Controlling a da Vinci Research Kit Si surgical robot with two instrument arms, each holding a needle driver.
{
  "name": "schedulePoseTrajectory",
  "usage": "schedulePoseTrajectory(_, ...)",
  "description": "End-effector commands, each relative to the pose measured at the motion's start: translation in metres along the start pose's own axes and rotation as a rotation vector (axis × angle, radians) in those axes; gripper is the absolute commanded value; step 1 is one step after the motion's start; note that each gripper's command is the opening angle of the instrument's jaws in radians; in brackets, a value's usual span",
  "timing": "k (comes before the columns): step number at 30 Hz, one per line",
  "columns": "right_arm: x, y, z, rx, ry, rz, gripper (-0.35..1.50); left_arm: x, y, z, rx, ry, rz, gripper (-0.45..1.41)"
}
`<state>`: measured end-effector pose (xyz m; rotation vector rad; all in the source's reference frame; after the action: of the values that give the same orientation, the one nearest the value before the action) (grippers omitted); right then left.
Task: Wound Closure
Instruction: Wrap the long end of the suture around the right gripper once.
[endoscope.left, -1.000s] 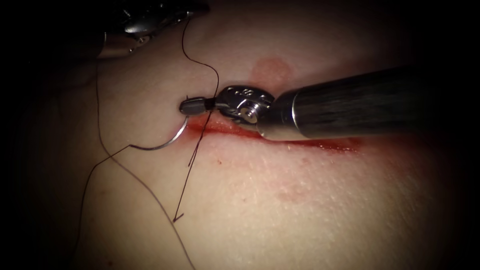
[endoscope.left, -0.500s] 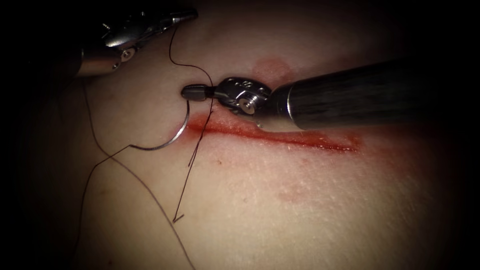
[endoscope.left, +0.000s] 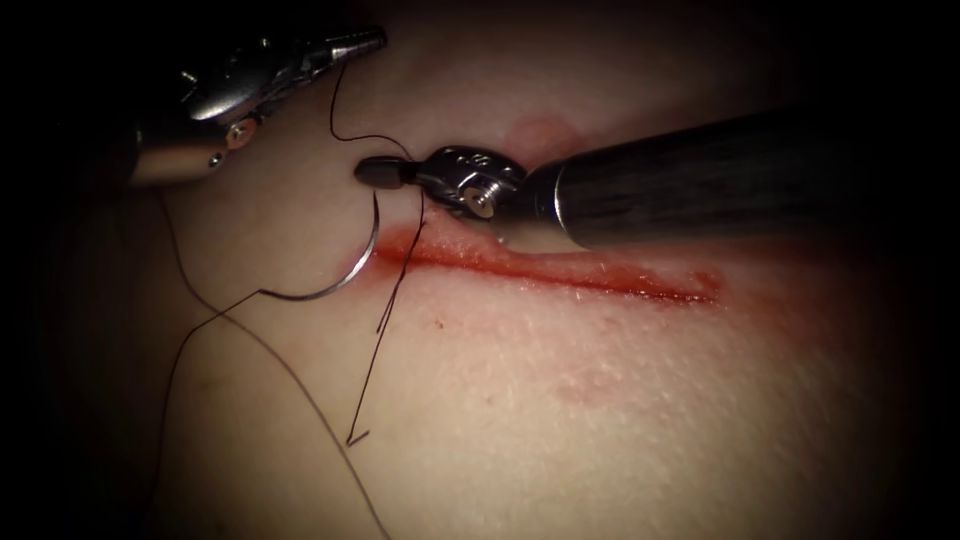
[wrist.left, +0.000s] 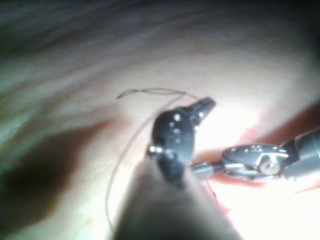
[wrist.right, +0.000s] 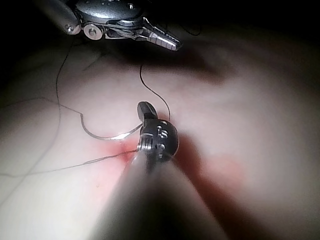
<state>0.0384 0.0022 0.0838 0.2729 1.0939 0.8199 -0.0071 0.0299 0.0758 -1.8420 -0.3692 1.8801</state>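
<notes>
Right tool (endoscope.left: 378, 172), jaws just above the tip end of the needle (endoscope.left: 345, 280) just left of the cut (endoscope.left: 560, 270), leaves the curve at the tissue (endoscope.left: 600, 400), while the left tool (endoscope.left: 350, 45) pinches the thread (endoscope.left: 335, 110) above.

The endoscope looks down from above and in front at the cut (endoscope.left: 560, 270), while both wrist cameras peer close along their shafts, sharing the needle driver tips there.
</notes>
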Motion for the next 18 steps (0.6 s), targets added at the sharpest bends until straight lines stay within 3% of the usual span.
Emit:
schedulePoseTrajectory(1,-0.0006,0.0001,0.0008,-0.013,0.003,0.002,-0.35,-0.0003,0.0,0.0005,-0.007,0.007,-0.001,-0.35)
schedulePoseTrajectory(12,-0.0016,0.0007,0.0015,-0.057,0.008,-0.007,-0.35,0.0035,0.0054,0.0008,-0.077,0.095,-0.014,-0.35)
schedulePoseTrajectory(18,-0.0016,0.0007,0.0018,-0.062,0.009,-0.012,-0.35,0.0044,0.0064,0.0007,-0.1,0.109,-0.019,-0.35)
